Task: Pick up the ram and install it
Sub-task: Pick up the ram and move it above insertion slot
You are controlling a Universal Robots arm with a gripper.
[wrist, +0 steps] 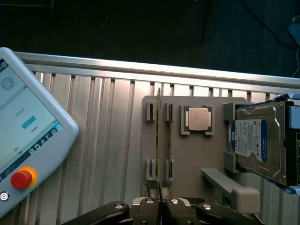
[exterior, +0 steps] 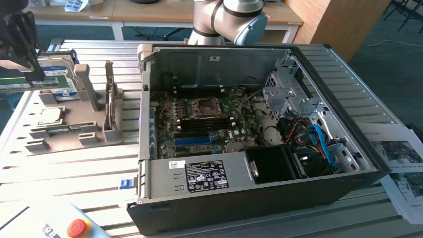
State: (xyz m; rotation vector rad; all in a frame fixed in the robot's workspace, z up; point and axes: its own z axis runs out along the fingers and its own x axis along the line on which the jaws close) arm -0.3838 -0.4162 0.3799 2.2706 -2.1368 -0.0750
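Note:
My gripper hangs above the grey parts fixture at the exterior view's left edge. It is shut on the ram, a thin green stick lying level below the fingers. In the wrist view the ram shows edge-on, running out from my closed gripper and lined up over the fixture's small holder slots. The open computer case stands towards the exterior view's right, with the motherboard's blue slot and dark slots inside.
On the fixture sit a square silver processor chip and a hard drive with a blue label. A tall upright grey holder stands on the fixture too. A teach pendant lies nearby, and papers at the far side.

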